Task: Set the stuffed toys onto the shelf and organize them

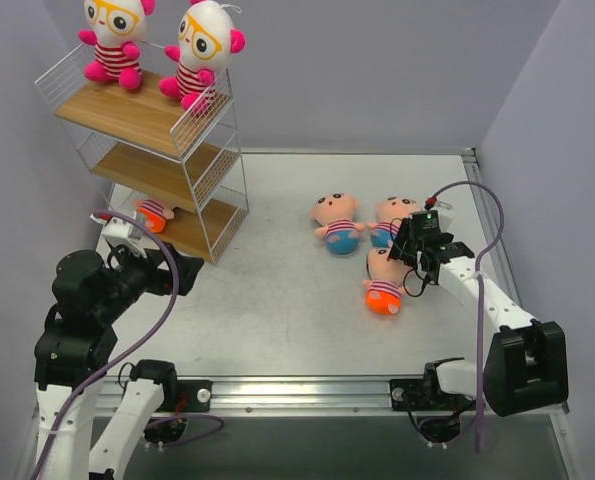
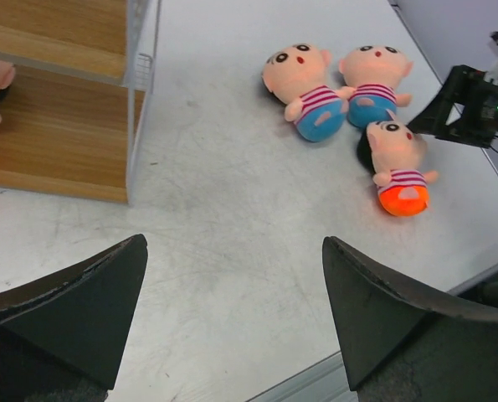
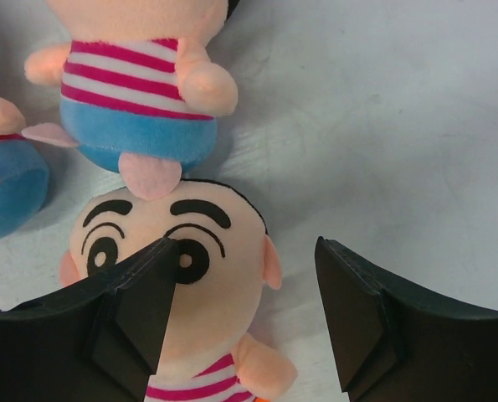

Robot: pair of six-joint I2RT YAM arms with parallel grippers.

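My right hand stands open astride the head of the orange toy, which lies on the worktop beside two blue toys, well apart from the shelf. It looks light and squashy. I'd pinch the head firmly, since plush slips. My left hand is open and empty.

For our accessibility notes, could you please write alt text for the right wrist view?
The right tool, jaws apart, hovers over the head of a face-up peach-skinned doll on the table. Beyond it lies a second doll in a striped shirt and blue bottoms, with a third doll at the left edge.
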